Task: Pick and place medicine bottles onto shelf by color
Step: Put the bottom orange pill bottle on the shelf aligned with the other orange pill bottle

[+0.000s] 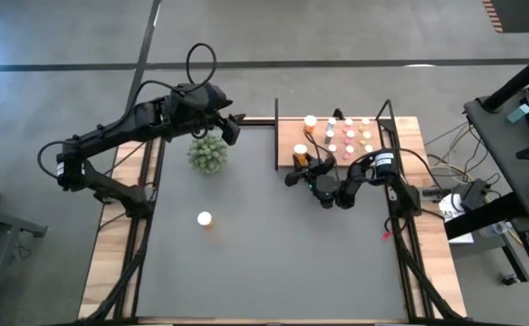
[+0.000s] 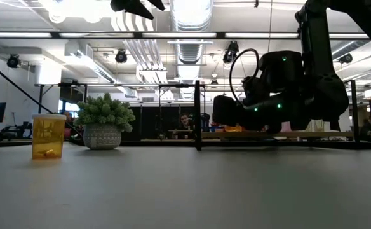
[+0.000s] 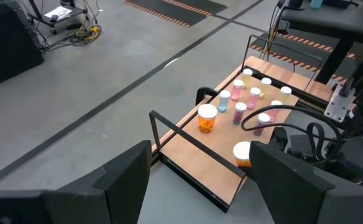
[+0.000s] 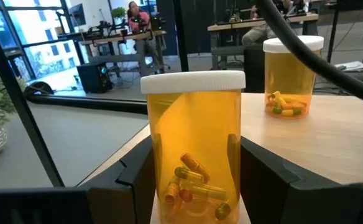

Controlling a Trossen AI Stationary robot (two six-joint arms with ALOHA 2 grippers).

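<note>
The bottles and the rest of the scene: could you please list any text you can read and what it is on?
No text can be read in any view.
The orange bottle between the right gripper's fingers has no label facing the camera.
The orange bottle on the table shows pale marks too blurred to read.

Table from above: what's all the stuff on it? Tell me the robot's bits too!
Table: one, dark grey, under everything.
Shelf: one, light-brown board with black rods, table's far right.
Loose orange bottle: one, white cap, alone mid-table.
Back orange bottle: one, on the shelf.
Gripped orange bottle: one, at the shelf's front edge.
Small vials: about ten, pink, blue, yellowish, on the shelf.
Plant: one, green, beside the shelf.
Left gripper: open, above the plant.
Right gripper: closed around the gripped orange bottle.
</note>
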